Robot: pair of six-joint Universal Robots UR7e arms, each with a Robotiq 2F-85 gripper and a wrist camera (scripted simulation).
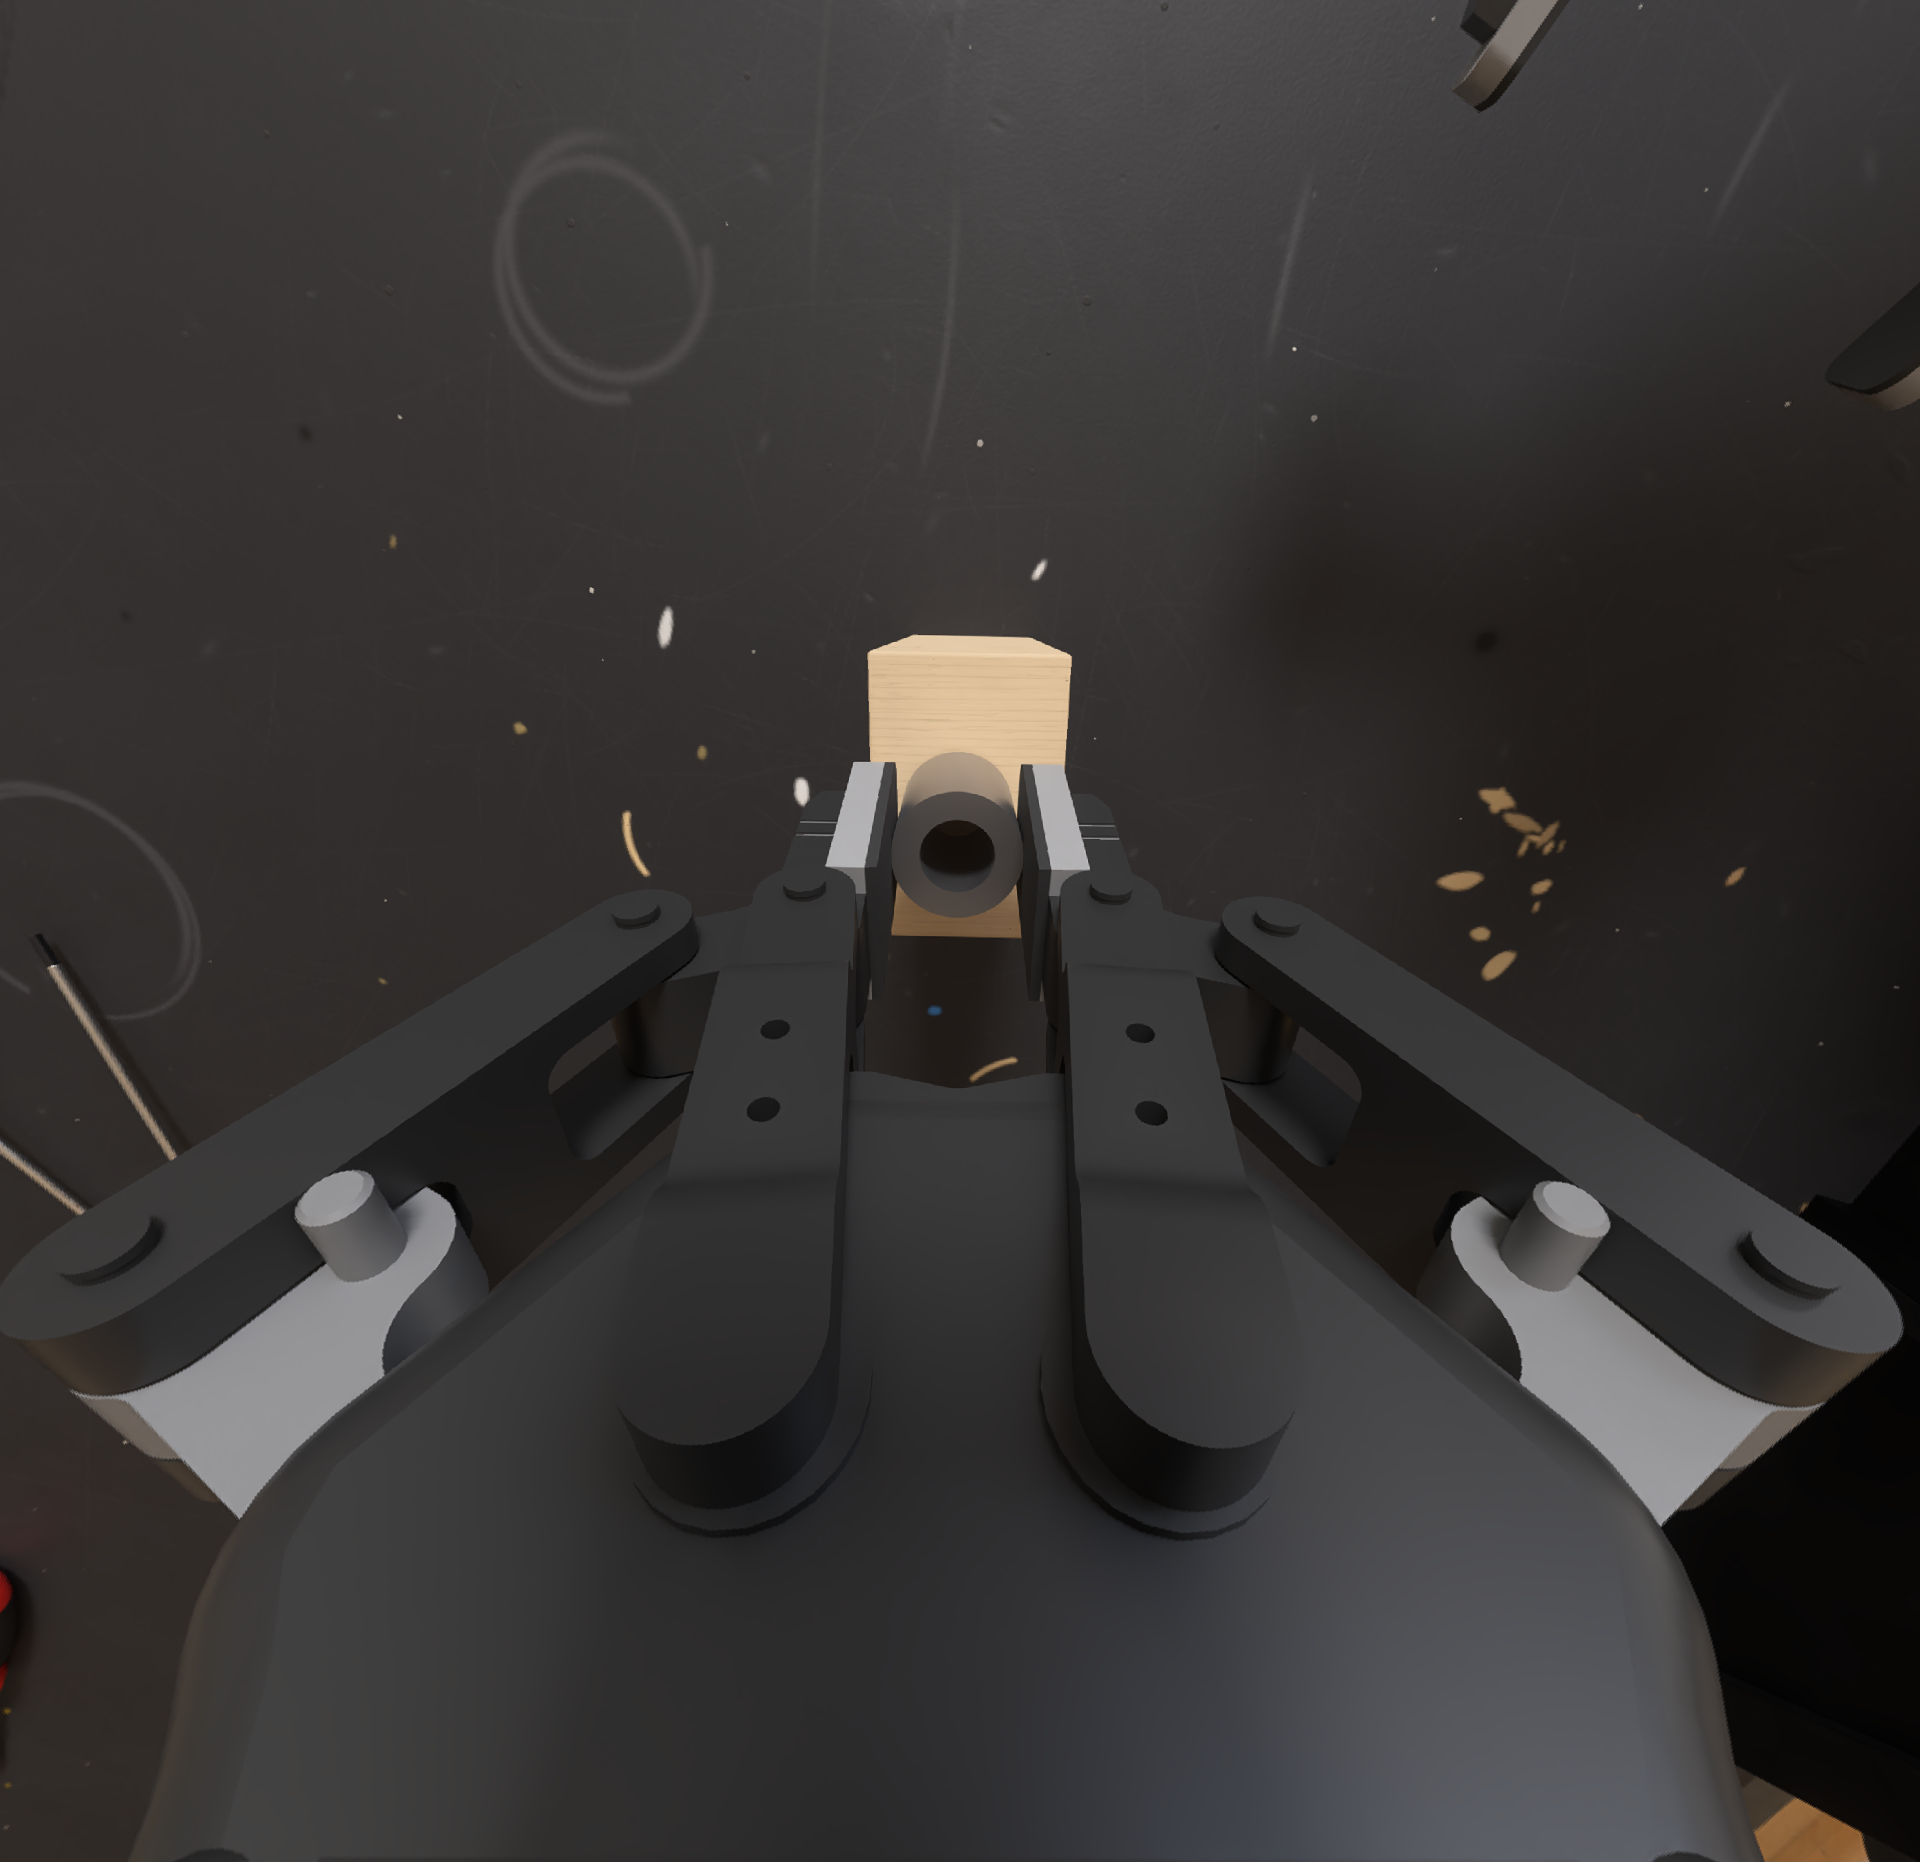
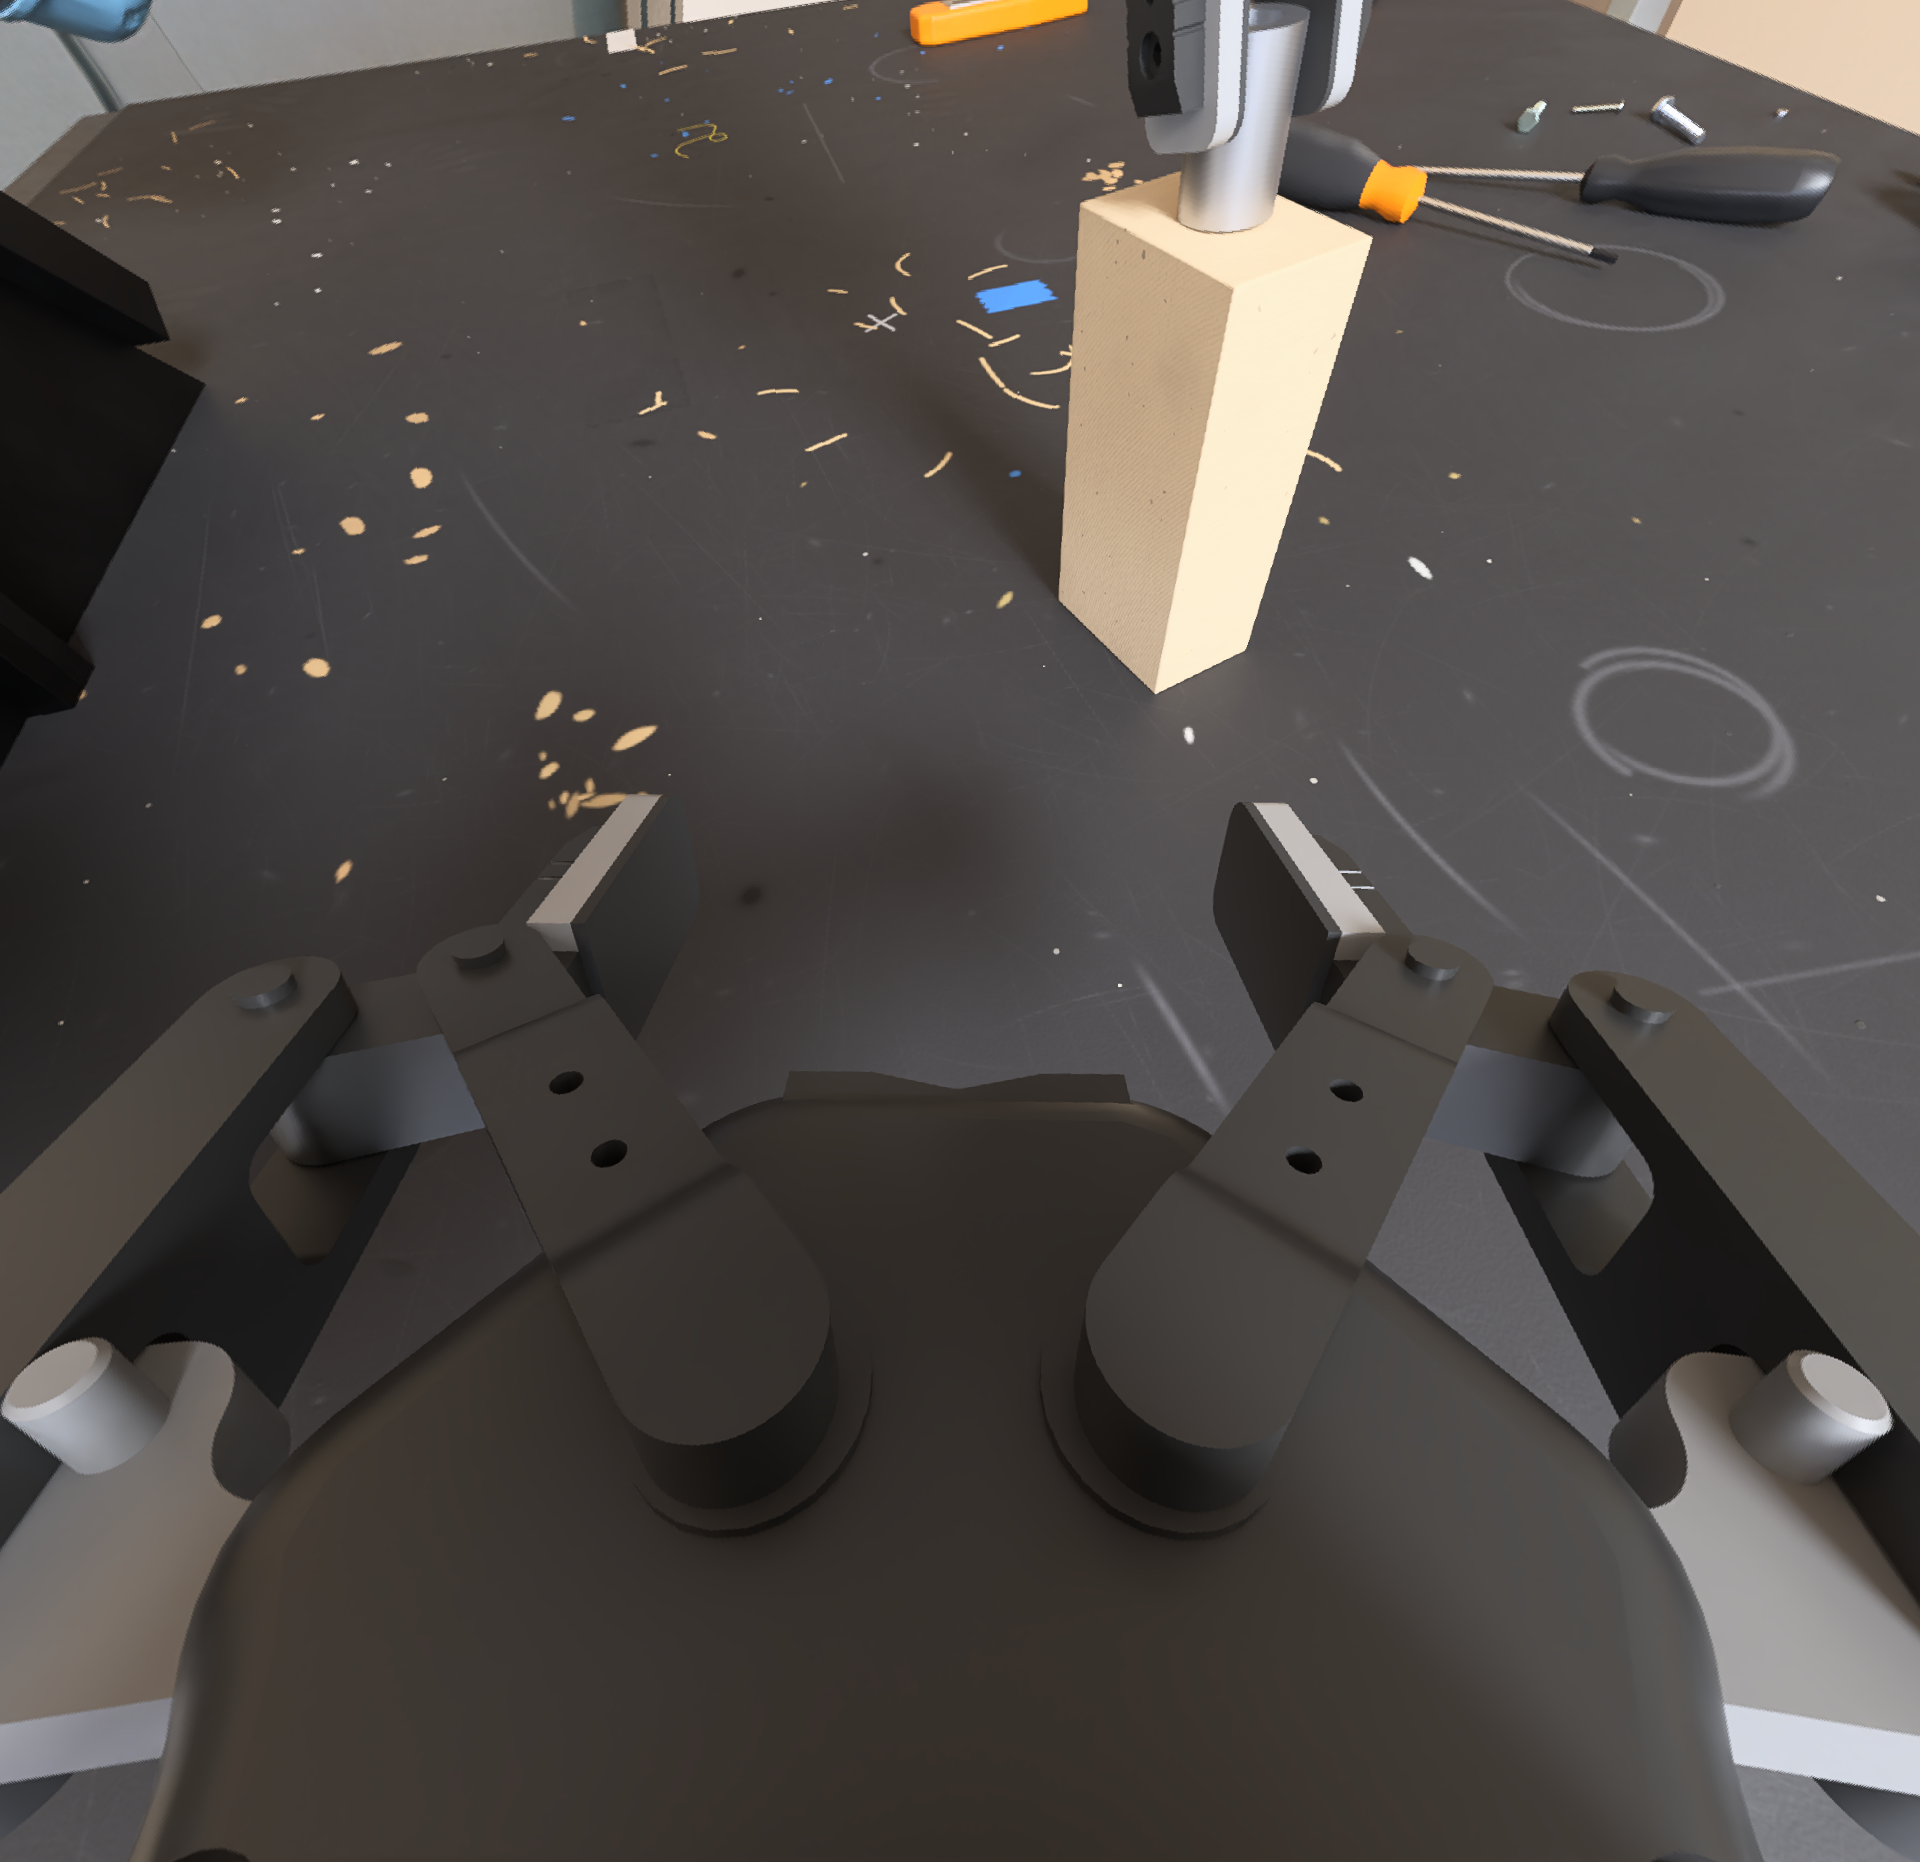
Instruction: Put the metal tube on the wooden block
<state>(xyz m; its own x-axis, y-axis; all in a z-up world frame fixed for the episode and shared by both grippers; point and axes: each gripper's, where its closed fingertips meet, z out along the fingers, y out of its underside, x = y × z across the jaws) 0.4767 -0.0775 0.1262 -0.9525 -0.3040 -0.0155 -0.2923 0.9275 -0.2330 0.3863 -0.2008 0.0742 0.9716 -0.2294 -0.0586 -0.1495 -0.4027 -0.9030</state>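
A tall pale wooden block stands upright on the dark table; in the left wrist view I look down on its top. My left gripper is shut on the grey metal tube, held upright, seen end-on with its hollow bore. In the right wrist view the tube stands with its lower end on the block's top face, the left gripper's fingers still around it. My right gripper is open and empty, low over the table in front of the block.
Behind the block lie a black-and-orange screwdriver, a black-handled screwdriver, several bolts and an orange utility knife. A black box stands at the left edge. A screwdriver shaft lies at left.
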